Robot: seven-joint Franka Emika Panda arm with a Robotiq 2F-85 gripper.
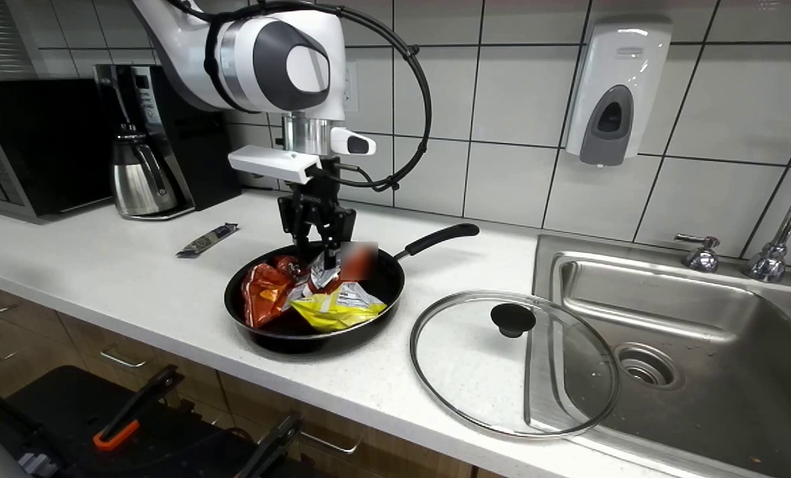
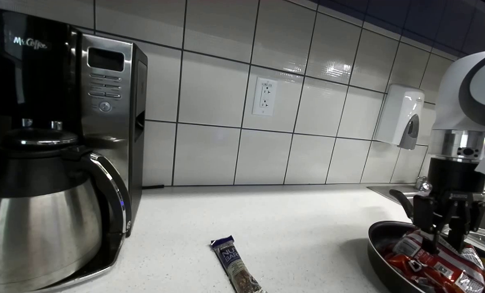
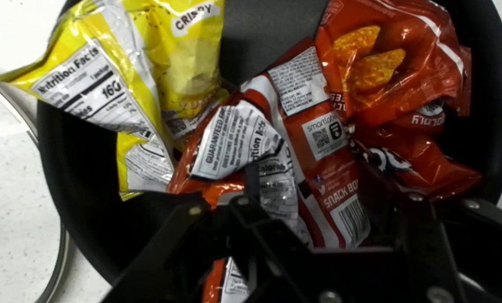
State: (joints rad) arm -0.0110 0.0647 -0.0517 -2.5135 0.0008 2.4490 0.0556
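- Round glass lid (image 1: 502,372) overlapping counter (image 1: 137,259) and steel sink (image 1: 661,295)
- Black pan (image 1: 312,344); inside, crinkled yellow bag (image 3: 188,71)
- Claw (image 2: 444,245) parted over glossy middle bag (image 3: 320,168), gripping nothing

Yellow bag (image 1: 336,312); red bag (image 3: 276,151), white-striped; black pan (image 1: 302,344); black fingers (image 1: 330,257); speckled white counter (image 2: 177,244).

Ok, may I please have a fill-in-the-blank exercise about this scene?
Under the black two-fingered robot gripper, the round black frying pan holds red plastic snack bags and one bright ____ bag.
The round clear-glass lid has a round, ____-coloured knob.
The narrow, partly dark-blue plastic wrapper reads "NUT ____".
The black-and-steel brewing machine is branded "Mr. ____".
Missing words: yellow; black; BAR; Coffee.
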